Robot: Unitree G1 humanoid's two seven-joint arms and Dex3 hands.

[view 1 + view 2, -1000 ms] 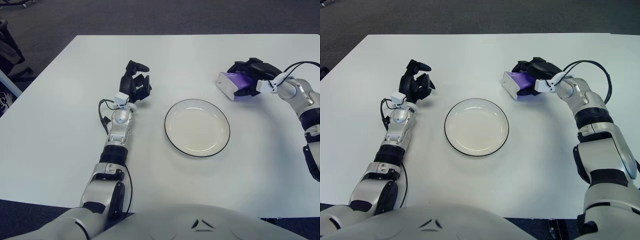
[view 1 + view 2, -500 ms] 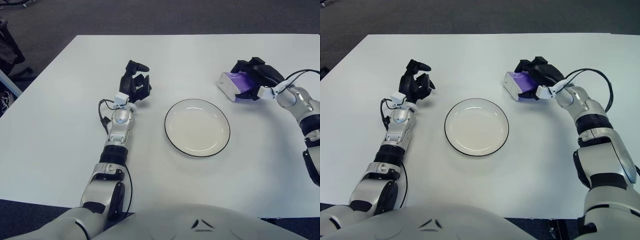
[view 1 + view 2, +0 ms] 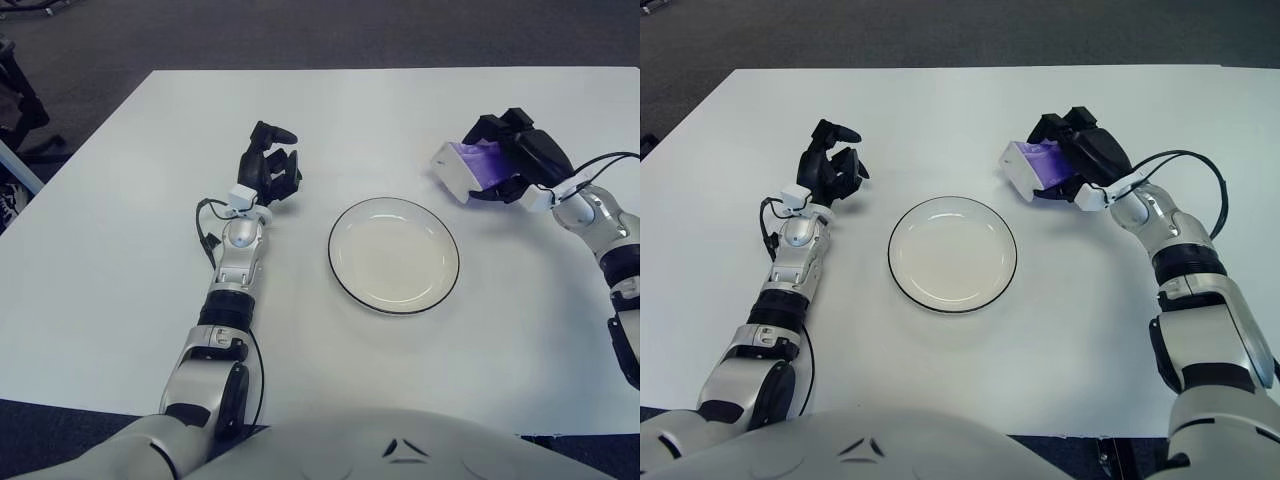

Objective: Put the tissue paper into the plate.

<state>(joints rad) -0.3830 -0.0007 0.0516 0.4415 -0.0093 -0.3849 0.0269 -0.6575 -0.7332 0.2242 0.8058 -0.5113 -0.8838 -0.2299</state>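
A purple and white tissue pack (image 3: 466,167) is at the right of the table, held in my right hand (image 3: 512,150), whose black fingers are shut around it. The pack looks tilted, its white end facing left toward the plate. An empty white plate with a dark rim (image 3: 394,256) sits at the table's centre, left of the pack and apart from it. My left hand (image 3: 270,165) shows at the left of the plate, fingers loosely curled and holding nothing.
The white table (image 3: 330,110) runs wide on all sides, with dark carpet beyond its far edge. A black cable (image 3: 1200,170) loops by my right forearm. Dark chair parts (image 3: 15,100) stand off the table's left side.
My right hand has closed on the tissue pack and its wrist has turned as the hand rose a little, tilting the pack a little. The left hand and plate have stayed still.
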